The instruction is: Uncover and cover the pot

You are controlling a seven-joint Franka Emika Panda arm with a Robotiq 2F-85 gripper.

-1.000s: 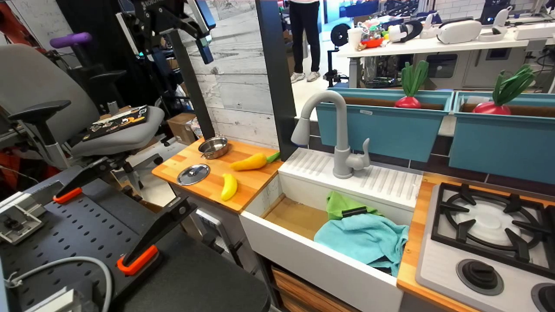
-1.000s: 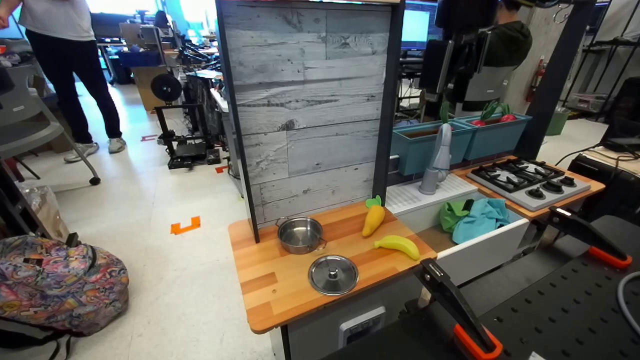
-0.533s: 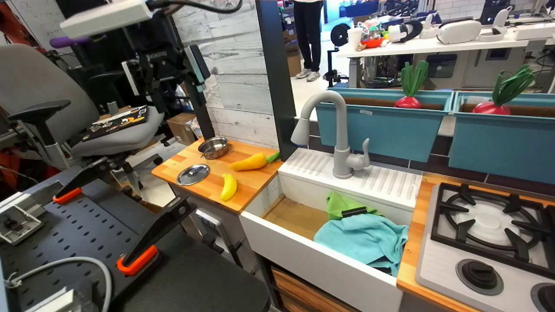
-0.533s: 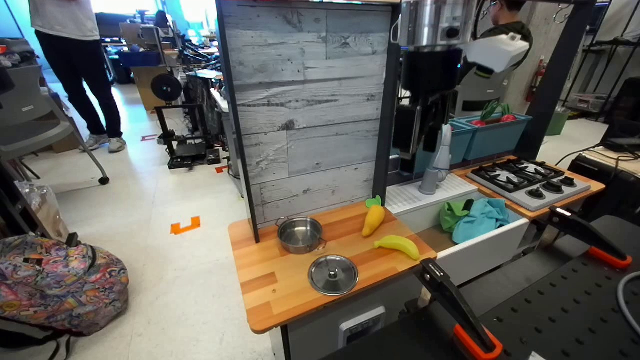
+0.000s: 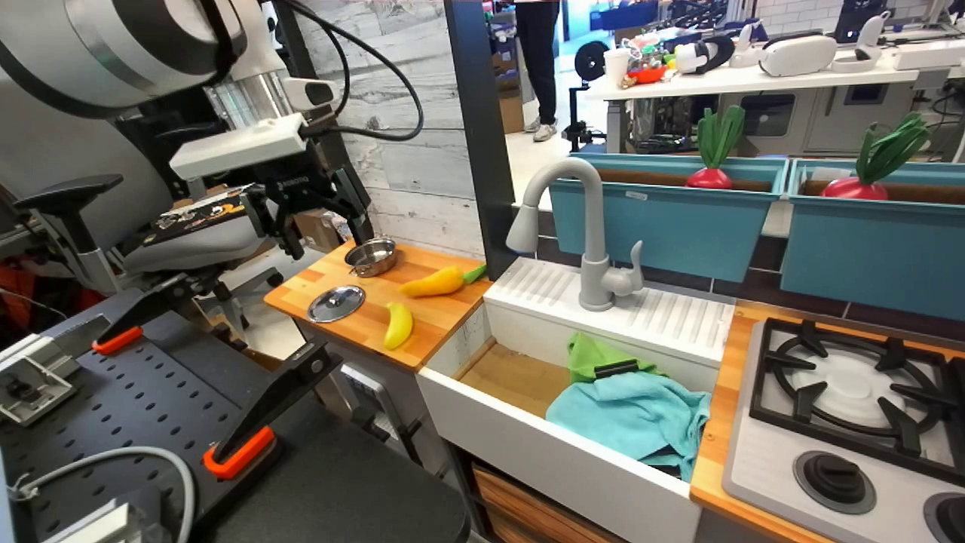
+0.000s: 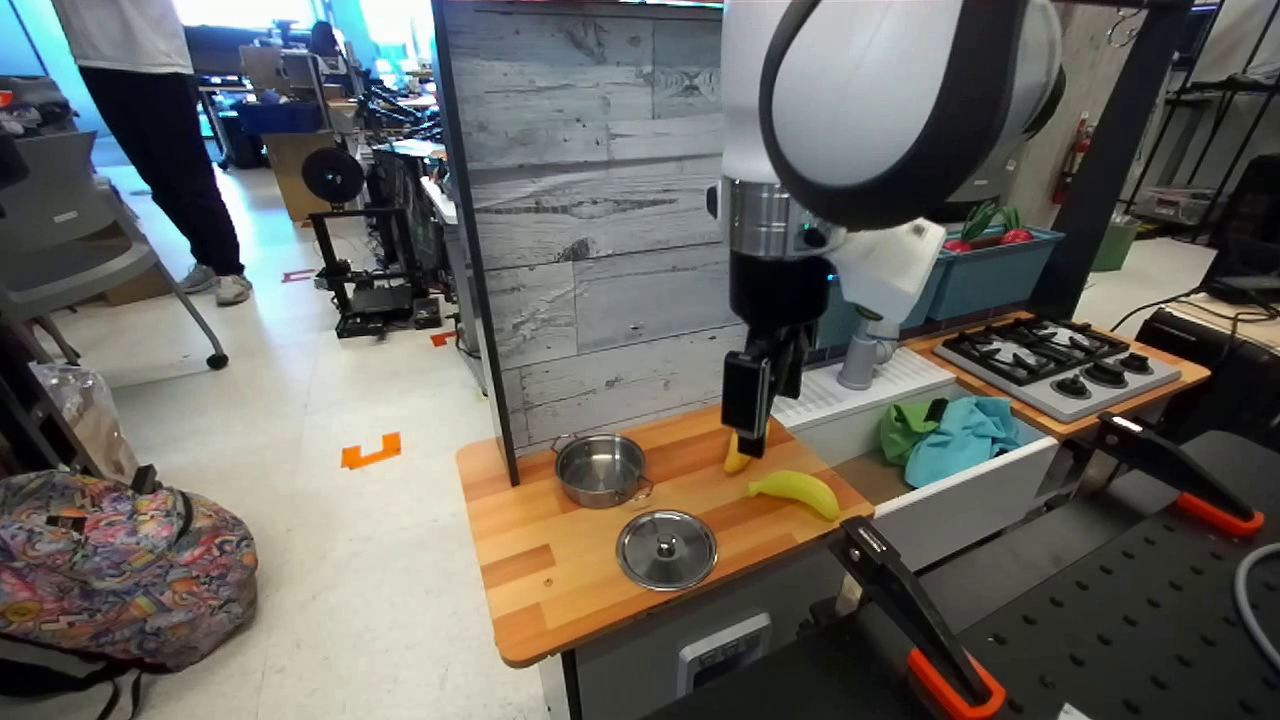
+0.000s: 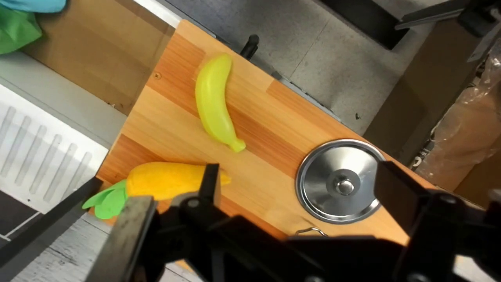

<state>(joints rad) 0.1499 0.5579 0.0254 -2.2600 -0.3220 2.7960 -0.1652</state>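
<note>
The pot (image 5: 372, 261) is a small squat steel pot, standing open at the back of the wooden counter (image 6: 530, 600); it also shows in an exterior view (image 6: 600, 475). Its round steel lid (image 6: 667, 560) lies flat beside it, knob up, near the counter's front edge. In the wrist view the lid (image 7: 327, 192) is partly hidden by one finger, and only a wire handle (image 7: 312, 230) of the pot shows; the rest is behind the gripper body. My gripper (image 5: 332, 240) is open and empty, held above the counter; its fingers (image 7: 301, 178) are wide apart in the wrist view.
A yellow banana (image 7: 214, 103) and an orange-yellow vegetable (image 7: 166, 180) with green leaves lie on the counter by the sink (image 5: 558, 467). A panelled wall (image 6: 620, 250) rises behind the counter. A grey faucet (image 5: 592, 226) stands behind the sink, which holds cloths (image 5: 626, 411).
My arm and gripper have come down and into view, from high above to closer over the counter, the gripper staying open. The pot, lid, banana and vegetable have not moved.
</note>
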